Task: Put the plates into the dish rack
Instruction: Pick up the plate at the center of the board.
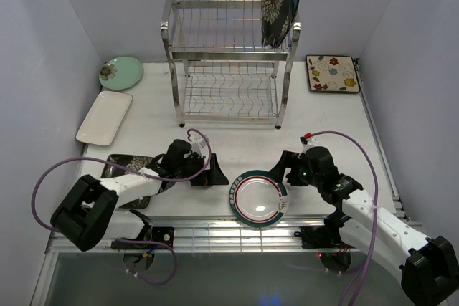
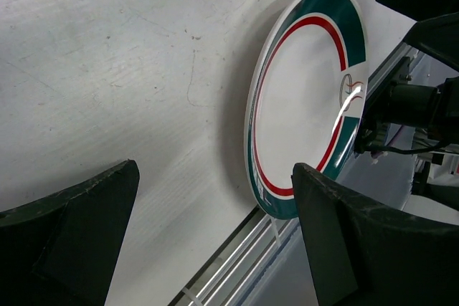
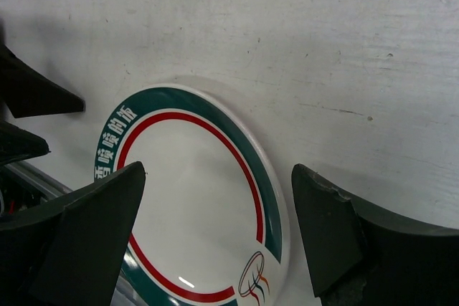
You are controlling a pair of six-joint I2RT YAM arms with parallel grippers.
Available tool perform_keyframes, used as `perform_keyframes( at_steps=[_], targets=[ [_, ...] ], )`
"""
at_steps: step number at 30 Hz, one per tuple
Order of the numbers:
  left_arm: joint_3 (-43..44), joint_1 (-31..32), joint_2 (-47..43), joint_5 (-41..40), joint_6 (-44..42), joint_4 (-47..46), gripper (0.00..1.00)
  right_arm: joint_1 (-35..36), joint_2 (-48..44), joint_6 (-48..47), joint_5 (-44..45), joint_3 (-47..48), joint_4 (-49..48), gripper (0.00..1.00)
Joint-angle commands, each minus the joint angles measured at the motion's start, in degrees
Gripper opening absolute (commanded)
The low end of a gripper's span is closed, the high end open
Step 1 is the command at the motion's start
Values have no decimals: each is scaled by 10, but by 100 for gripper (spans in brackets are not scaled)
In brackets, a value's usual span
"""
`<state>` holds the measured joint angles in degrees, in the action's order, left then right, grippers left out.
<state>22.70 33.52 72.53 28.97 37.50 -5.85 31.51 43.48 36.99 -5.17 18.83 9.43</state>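
Teal-rimmed round plate point(image 1: 259, 198) lies flat on the table point(image 1: 237, 134), well in front of the dish rack point(image 1: 229, 62). Left gripper point(image 1: 213, 170) is spread wide and empty, between the rack and the plate's left rim. Right gripper point(image 1: 284, 170) is also spread and empty at the plate's right-rear rim; can't tell if it touches. Dark floral square plate point(image 1: 276, 1) stands upright at the right end of the rack's top tier. Cream flowered square plate point(image 1: 333, 74) lies right of the rack. Pale green round plate point(image 1: 120, 72) and white rectangular plate point(image 1: 105, 117) lie left of it.
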Motion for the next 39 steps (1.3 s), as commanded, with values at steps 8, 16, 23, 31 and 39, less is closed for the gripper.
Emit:
perform_keyframes(
  at_steps=[8,16,23,31,39],
  targets=[
    [60,59,124,13,8,-26,90,-3,-31,-16,-12,6,-13,89],
    [69,97,163,8,39,-40,73,-10,-27,-28,-12,10,-11,89],
    [60,124,217,2,58,-83,40,-16,-48,-33,-16,7,-9,90],
    [56,125,154,-40,39,-77,0,-24,-40,-43,-34,7,-7,90],
    [95,107,42,-79,-20,39,0,-25,-78,-74,-75,14,-15,89]
  ],
)
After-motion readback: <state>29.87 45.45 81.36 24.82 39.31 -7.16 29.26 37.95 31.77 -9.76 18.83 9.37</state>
